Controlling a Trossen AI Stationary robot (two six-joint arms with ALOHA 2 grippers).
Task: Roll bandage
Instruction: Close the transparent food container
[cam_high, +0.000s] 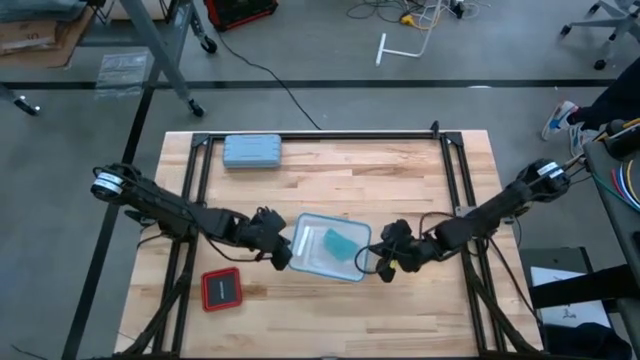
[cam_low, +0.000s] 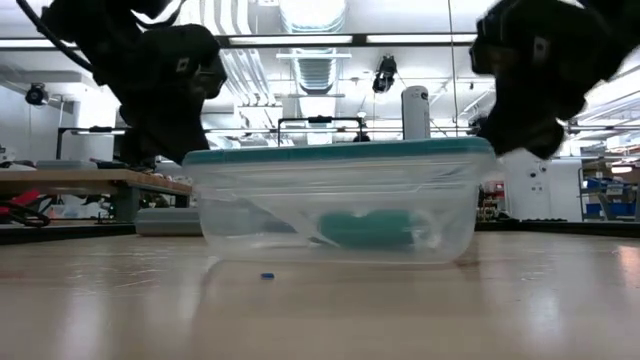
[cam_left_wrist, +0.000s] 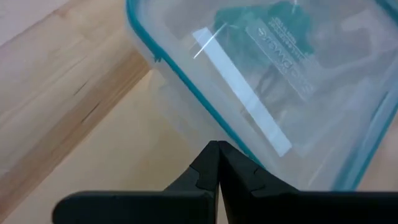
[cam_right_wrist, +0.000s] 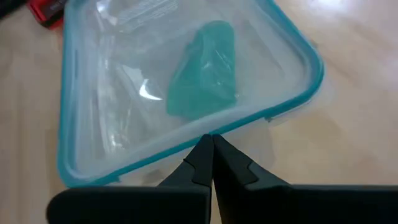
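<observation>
My left gripper and right gripper, both pressed together, flank the lidded clear container where the bandage lies, seemingly bunched rather than rolled.

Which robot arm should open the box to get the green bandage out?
Probably either: the left gripper and right gripper, both shut, flank the lidded clear container holding the bandage. Slight edge to the right, whose fingers sit at the lid's rim.

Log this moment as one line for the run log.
bandage: inside lidded container | left gripper: shut, at container's left edge | right gripper: shut, at its right edge
</observation>
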